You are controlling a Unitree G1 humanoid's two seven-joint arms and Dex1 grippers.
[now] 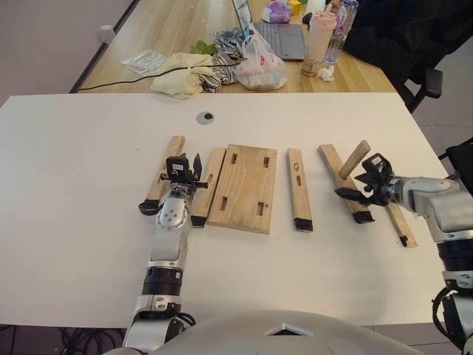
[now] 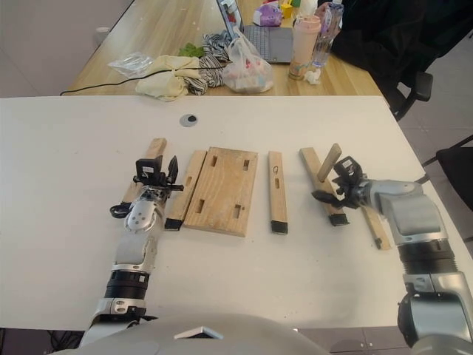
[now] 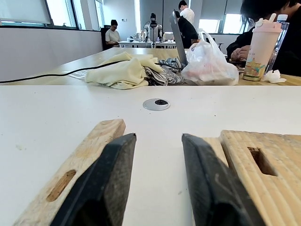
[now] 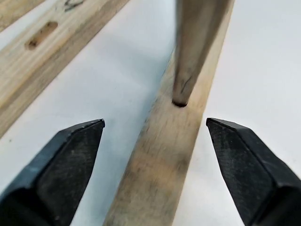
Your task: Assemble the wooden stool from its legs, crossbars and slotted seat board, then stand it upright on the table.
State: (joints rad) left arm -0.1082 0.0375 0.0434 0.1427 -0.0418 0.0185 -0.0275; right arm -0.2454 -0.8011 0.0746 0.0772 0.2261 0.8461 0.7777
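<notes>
**While nothing is gripped, the parts lie spread out**

Where the head camera gives me the layout, the wrist cameras give me the close detail. From the head I see the seat board [image 1: 244, 187] flat at the middle of the white table [image 1: 74, 185], slots up. The far-left leg [image 1: 166, 168] and second leg [image 1: 209, 183] lie on its left. The third leg [image 1: 297, 188] lies on its right, and the right leg [image 1: 336, 170] beyond that. A short crossbar [image 1: 355, 159] stands leaning on the right leg. A thin bar [image 1: 399, 222] lies past it, near the table's right edge.

The left wrist view adds what the head cannot resolve. The left gripper [image 3: 155, 179] sits low over the bare strip of table between the far-left leg and the second leg. It is spread moderately and grasps nothing. I cannot tell whether either finger touches the wood beside it. That view also shows a slot in the far-left leg, a slot in the seat board, and a round grommet [image 3: 156, 104] in the table farther ahead.

The right wrist view shows the crossbar's lower end seated in a hole in the right leg. The right gripper [image 4: 155, 165] is spread wide, one finger on each side of that leg and apart from it. It is released and empty, facing the crossbar.
</notes>
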